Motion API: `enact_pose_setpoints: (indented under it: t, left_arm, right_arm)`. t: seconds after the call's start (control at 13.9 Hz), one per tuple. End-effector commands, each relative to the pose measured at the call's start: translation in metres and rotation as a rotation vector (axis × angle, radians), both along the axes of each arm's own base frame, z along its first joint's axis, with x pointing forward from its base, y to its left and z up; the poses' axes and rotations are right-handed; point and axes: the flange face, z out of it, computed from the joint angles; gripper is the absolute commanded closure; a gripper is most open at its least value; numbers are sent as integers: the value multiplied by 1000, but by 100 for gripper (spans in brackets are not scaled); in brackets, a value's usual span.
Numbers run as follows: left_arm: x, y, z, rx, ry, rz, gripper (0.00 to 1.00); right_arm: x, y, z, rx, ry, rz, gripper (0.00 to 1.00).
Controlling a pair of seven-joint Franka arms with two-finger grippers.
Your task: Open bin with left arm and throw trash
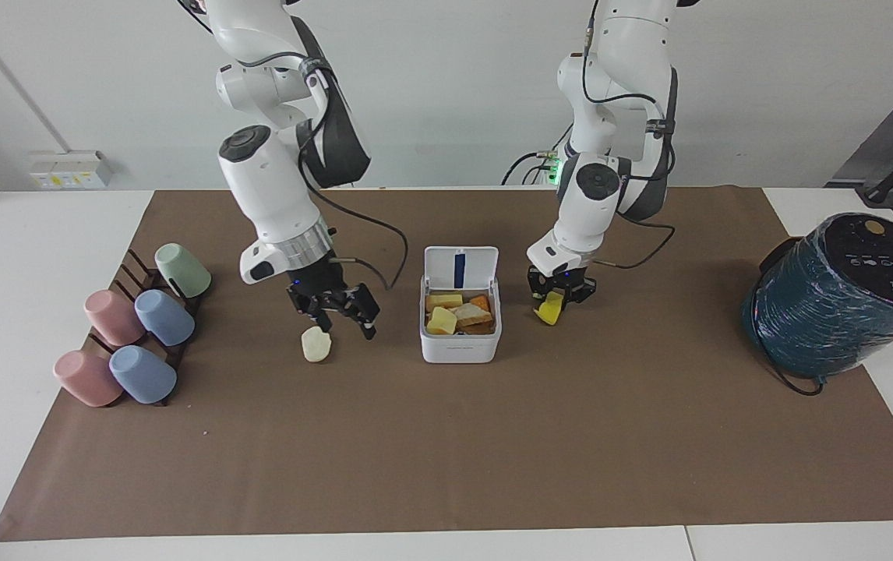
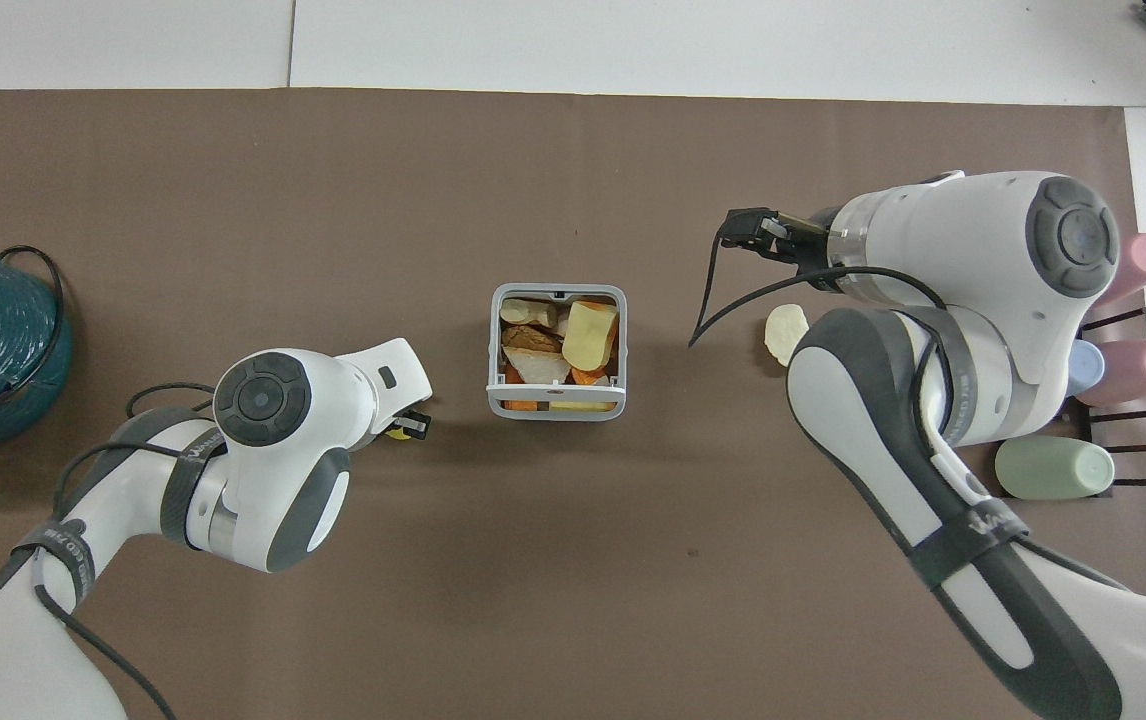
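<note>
The cream foam lump, lying on the brown mat toward the right arm's end from the open white bin, looks light and squashy, so the right gripper, fingers spread above it, should pinch its rounded middle gently, while the left gripper is closing on the yellow notched chunk beside the bin.

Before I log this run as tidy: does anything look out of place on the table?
Mostly tidy. The bin stands open and filled, but a cream scrap lies loose on the brown mat beneath the right gripper, and the left gripper is closing on a yellow chunk beside the bin.
</note>
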Motion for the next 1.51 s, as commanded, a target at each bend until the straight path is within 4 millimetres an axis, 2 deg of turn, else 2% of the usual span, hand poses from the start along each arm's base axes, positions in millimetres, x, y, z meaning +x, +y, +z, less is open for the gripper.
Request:
enact_pose_setpoints:
  t: [0.0,0.14,0.5,0.65,0.79,0.86,0.93,1.01,1.08,1.15,1.22,1.29,1.36,1.44]
  left_arm:
    - [3,-6,13,-14,-36,-17,100]
    - [27,-16,44,-43,-100,-14,100]
    - [86,-43,115,-115,-254,1,100]
    - [89,-58,137,-129,-272,-19,100]
    - [81,-91,148,-133,-251,-54,100]
    - [73,-107,147,-139,-251,-74,100]
    - [62,-124,146,-140,-243,-104,100]
    - [50,-142,145,-144,-236,-134,100]
    - [39,-156,143,-145,-230,-161,100]
    - [32,-167,145,-150,-232,-180,94]
    - [28,-172,145,-158,-229,-184,75]
    - [29,-172,146,-159,-236,-195,19]
    - [29,-171,146,-152,-240,-206,0]
    - [29,-171,148,-150,-238,-211,0]
  right_arm:
    - [-19,-27,-34,-141,21,244,0]
    - [-25,-32,-53,-223,34,365,0]
    - [-39,-37,-106,-291,47,431,0]
    - [-45,-37,-120,-289,56,431,0]
    - [-49,-37,-131,-290,61,433,0]
    - [-49,-37,-136,-291,65,436,7]
    - [-50,-32,-142,-289,75,438,30]
    - [-51,-31,-147,-288,83,438,62]
    - [-50,-31,-146,-280,86,426,89]
    - [-49,-30,-144,-276,89,415,100]
    - [-47,-29,-142,-274,87,401,100]
    - [-44,-27,-138,-271,82,387,100]
    - [-41,-26,-132,-270,83,383,100]
    - [-38,-24,-124,-267,95,376,100]
